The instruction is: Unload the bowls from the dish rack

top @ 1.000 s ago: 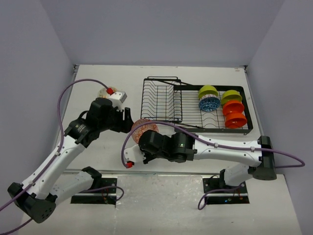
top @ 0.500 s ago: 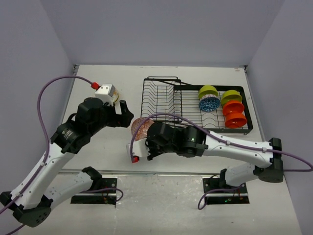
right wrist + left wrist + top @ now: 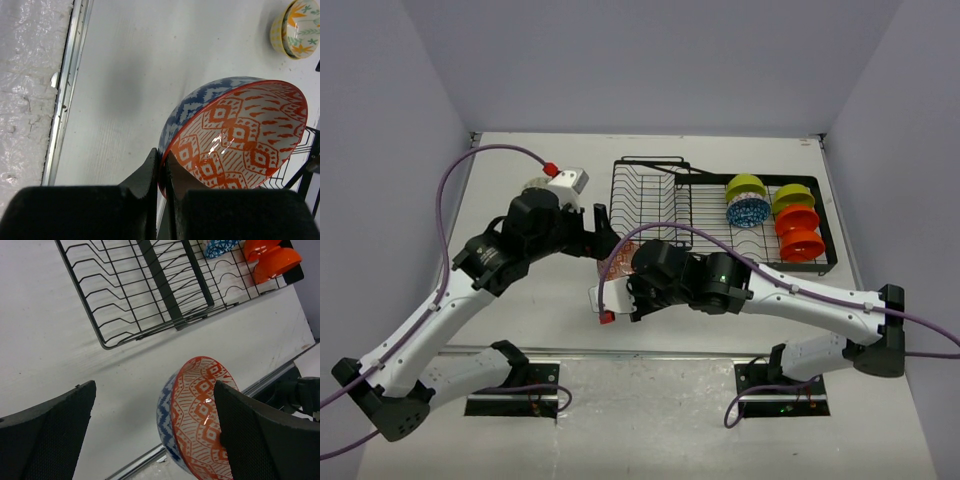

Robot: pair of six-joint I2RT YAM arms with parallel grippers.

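Observation:
My right gripper [image 3: 162,165] is shut on the rim of a patterned bowl [image 3: 235,135], blue outside and orange-red inside, and holds it tilted above the table. In the top view this bowl [image 3: 616,264] hangs just in front of the rack's left end, with the right gripper [image 3: 626,278] below it. My left gripper [image 3: 157,435] is open, and the bowl [image 3: 200,410] lies beyond its fingertips, close to the right one. The black wire dish rack [image 3: 665,212] holds a lime green bowl [image 3: 746,186], a blue-patterned bowl [image 3: 748,211], another lime bowl [image 3: 792,197] and two orange bowls [image 3: 800,232].
A cream floral bowl with a yellow outside [image 3: 295,27] stands on the table to the left of the rack; the left arm hides it in the top view. The table's front metal edge [image 3: 65,95] runs well in front of the held bowl. Walls enclose the table on three sides.
My left arm has swung right and its open gripper has come close to the held bowl. My right gripper has carried the bowl slightly right.

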